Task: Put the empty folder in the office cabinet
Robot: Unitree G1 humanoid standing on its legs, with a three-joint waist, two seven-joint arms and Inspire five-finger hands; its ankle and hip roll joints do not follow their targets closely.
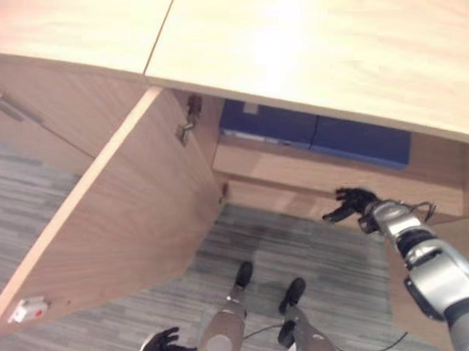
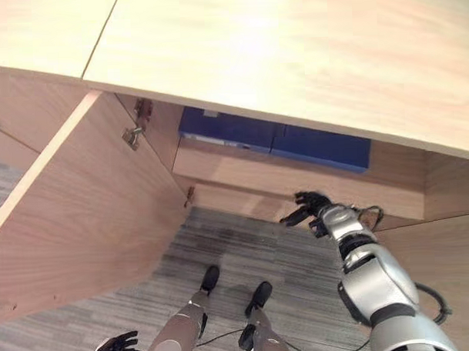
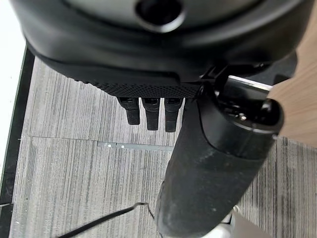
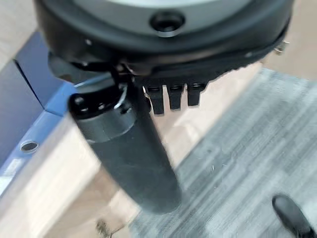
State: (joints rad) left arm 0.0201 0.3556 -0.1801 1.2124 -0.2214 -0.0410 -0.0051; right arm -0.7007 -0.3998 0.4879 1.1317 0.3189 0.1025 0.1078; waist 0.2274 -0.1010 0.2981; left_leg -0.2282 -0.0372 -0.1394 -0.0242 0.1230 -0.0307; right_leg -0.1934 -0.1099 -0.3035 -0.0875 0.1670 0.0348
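Note:
Two blue folders (image 1: 318,130) lie flat side by side on the upper shelf (image 1: 296,169) of the open office cabinet, under its light wooden top (image 1: 307,50). My right hand (image 1: 349,204) hovers just in front of and below the shelf's front edge, open, with nothing in it. In the right wrist view its thumb (image 4: 129,148) stands clear and a blue folder (image 4: 29,104) with a round spine hole lies past it. My left hand (image 1: 159,346) hangs low over the carpet, open and idle, far from the cabinet.
The left cabinet door (image 1: 121,226) swings wide out toward me, with a hinge (image 1: 188,127) at its inner edge. A second wooden door panel (image 2: 453,268) stands at the right, beside my right arm. Grey striped carpet (image 1: 299,258) covers the floor between the doors.

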